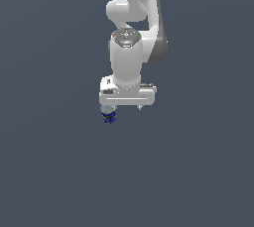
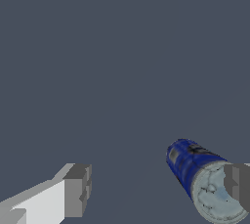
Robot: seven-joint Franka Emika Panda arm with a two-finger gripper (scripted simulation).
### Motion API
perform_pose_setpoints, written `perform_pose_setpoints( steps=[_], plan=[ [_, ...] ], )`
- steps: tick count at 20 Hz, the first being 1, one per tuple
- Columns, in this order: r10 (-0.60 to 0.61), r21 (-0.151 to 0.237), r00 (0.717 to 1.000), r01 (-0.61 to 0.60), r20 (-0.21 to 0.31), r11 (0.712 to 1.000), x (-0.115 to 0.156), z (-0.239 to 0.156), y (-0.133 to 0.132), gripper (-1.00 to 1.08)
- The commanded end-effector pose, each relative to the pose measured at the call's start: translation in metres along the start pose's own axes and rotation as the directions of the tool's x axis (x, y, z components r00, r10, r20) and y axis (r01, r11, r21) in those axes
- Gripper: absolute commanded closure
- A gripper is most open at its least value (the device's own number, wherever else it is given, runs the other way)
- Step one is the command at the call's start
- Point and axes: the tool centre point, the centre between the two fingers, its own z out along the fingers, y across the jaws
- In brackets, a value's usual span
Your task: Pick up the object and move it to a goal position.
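Note:
The object is a small dark-blue can (image 1: pixel 108 115) with a pale silvery top. In the exterior view it sits just below the end of the gripper hand on that view's left. My gripper (image 1: pixel 124 107) points down, with its jaws spread wide. In the wrist view the can (image 2: pixel 191 165) stands close to one finger (image 2: pixel 238 185), which overlaps the can's pale top. The other finger (image 2: pixel 77 190) is far from the can, with a wide empty gap between them. My gripper (image 2: pixel 157 189) is open and holds nothing.
A plain dark grey-blue floor (image 1: pixel 54 171) surrounds the gripper and the can. The white arm (image 1: pixel 130 47) rises above the gripper in the exterior view. No other objects or goal marker show.

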Motion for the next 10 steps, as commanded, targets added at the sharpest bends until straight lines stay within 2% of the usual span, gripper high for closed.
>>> perform_pose_setpoints(
  steps=[1,10],
  plan=[
    [0.0,0.0,1.0,0.0,0.0,1.0,0.0,0.0,0.0,-0.92],
    [0.034,-0.019,0.999,-0.034,0.005,0.999,-0.005,-0.012,0.026,-0.92]
  ],
)
